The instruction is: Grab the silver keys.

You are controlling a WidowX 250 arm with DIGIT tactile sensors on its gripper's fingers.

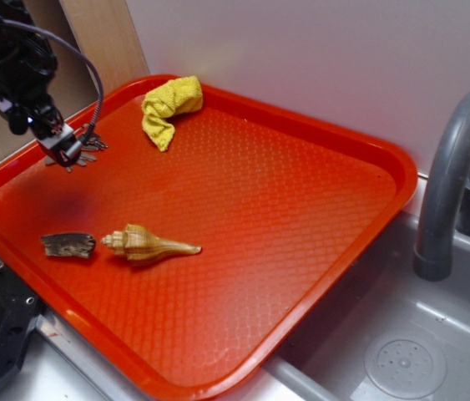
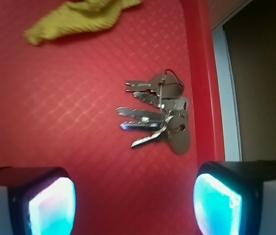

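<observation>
A: Where did the silver keys [image 2: 158, 112] lie, compared to the fingers?

B: In the wrist view they lay flat on the red tray [image 2: 79, 147], ahead of the two fingers [image 2: 49, 203] and nearer to the right-hand one. They were not between the fingers, and nothing touched them. The gripper [image 2: 134, 205] was spread wide and held nothing. In the exterior view the gripper [image 1: 66, 152] hung just over the keys [image 1: 89, 149], close to the tray's [image 1: 318, 242] rim.

A: What were the things made of?

B: The keys were dull grey metal, joined on a thin ring, and their blades fanned out toward the tray's middle. I counted about five, but they overlapped, so I could not be sure. The tray was plastic with a fine diamond pattern. The finger pads looked glossy and bluish.

A: And how many other things were there?

B: One yellow cloth [image 1: 169, 104], soft and crumpled, farther beyond the keys. One ribbed spiral shell [image 1: 144, 244] with a long point, and one dark rough chip [image 1: 68, 244] beside it, both well apart from the fingers. One grey curved faucet [image 1: 456, 184] stood over a sink [image 1: 385, 351].
</observation>
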